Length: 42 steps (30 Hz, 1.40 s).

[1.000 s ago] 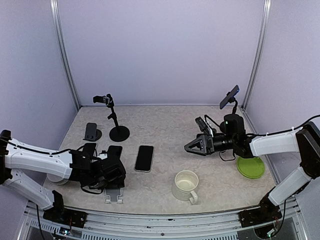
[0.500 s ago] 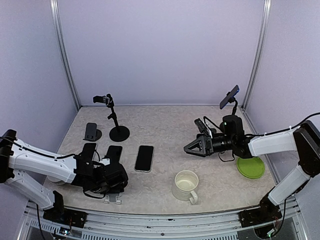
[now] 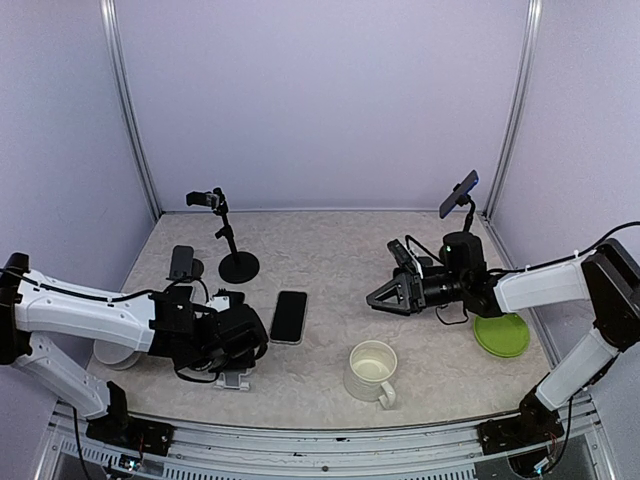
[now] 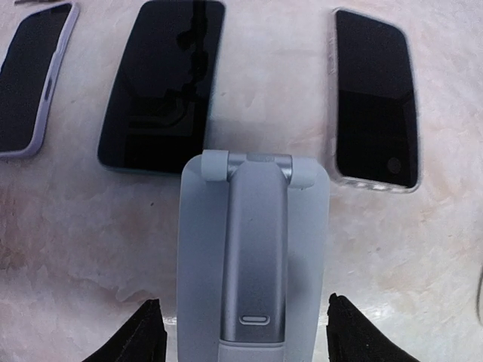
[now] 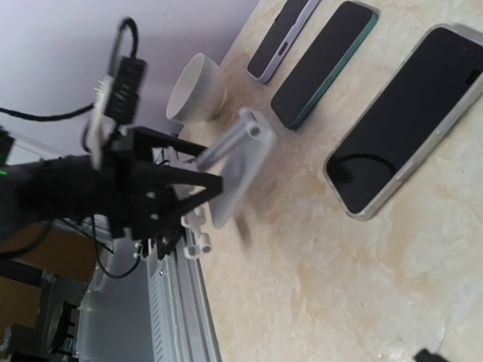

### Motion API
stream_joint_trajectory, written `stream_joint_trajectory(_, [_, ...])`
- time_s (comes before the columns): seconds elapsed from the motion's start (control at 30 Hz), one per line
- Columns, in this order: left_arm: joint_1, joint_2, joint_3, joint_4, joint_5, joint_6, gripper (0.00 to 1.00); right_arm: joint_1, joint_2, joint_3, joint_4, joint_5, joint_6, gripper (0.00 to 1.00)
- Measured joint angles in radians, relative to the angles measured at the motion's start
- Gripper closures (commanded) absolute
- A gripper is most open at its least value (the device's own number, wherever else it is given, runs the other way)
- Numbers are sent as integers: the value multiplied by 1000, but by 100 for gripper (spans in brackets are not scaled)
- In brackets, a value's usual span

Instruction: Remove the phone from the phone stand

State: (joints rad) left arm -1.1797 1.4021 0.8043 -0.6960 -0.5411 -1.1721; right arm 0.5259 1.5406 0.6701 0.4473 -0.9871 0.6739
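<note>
**Phone stand** (image 4: 253,256): grey, folding, with a hinge bar at its top. The left gripper holds it up off the desk, close to the near edge, left of centre. In the right wrist view it leans at a tilt.

**Left gripper** (image 4: 245,339): low over the desk at the near edge, around the stand. Its black fingers (image 4: 143,335) sit one on each side of the stand's lower part. The left one is closed against it. The right one is at its other edge, and I cannot tell whether it touches.

**Teal phone** (image 4: 162,83): flat and screen up, directly beyond the stand's hinge and just apart from it, on the side away from the gripper.

**Clear-cased phone** (image 4: 375,98): flat and screen up, beyond the stand and to its right, near the desk's middle.

**Lavender-cased phone** (image 4: 30,75): flat, left of the teal phone and only partly in view.

**Right gripper** (image 3: 372,297): held above the right half of the desk, pointing toward the left edge, with nothing seen in it. It is seen side-on, with its fingers wide open.

**Other items:**
- White mug (image 3: 372,368), near the near edge, right of centre.
- Green plate (image 3: 501,334), by the right edge.
- White bowl (image 3: 118,355), by the left edge.
- Black round-based stand (image 3: 238,262), toward the far left corner.
- Gooseneck holder (image 3: 459,193), at the far right corner.
</note>
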Motion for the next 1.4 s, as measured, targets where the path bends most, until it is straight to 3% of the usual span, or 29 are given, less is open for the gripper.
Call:
stream_joint_trajectory(0.17, [14,15,98,4,-26,77,47,0,0,0,-1,1,-5,0])
stream_joint_trajectory(0.6, [180,153,298,157,-34,348,48,0,0,8,-21,8,-39,0])
stream_joint_trajectory(1.4, [388,617,737,369,101,659,47,0,-48,42,-149,77,-141,0])
